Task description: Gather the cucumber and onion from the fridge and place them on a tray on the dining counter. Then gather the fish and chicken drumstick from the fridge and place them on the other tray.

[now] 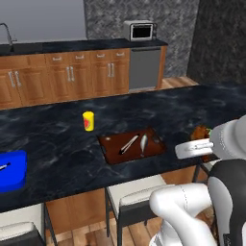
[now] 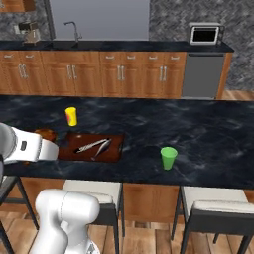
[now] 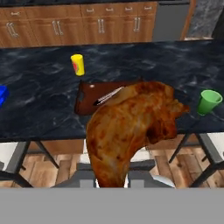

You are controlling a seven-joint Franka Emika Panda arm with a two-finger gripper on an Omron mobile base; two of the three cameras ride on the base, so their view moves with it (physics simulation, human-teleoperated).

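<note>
Closest to the hand camera, the chicken drumstick (image 3: pixel 131 131) sits clamped in the closed gripper (image 3: pixel 114 183), held in the air at the near edge of the dining counter (image 3: pixel 39 109), above the stools. Beyond it, the other tray (image 3: pixel 85 103) lies flat on the counter close to the near edge, with a slim silver fish (image 1: pixel 143 141) and a thin pale object beside the fish lying on it. A yellow cup (image 1: pixel 88 121) stands behind the tray's left corner, apart from it. A green cup (image 2: pixel 168 158) stands to the right near the front edge. The blue tray (image 1: pixel 12 170) rests at the far left. Bare counter surface lies between the two trays.
</note>
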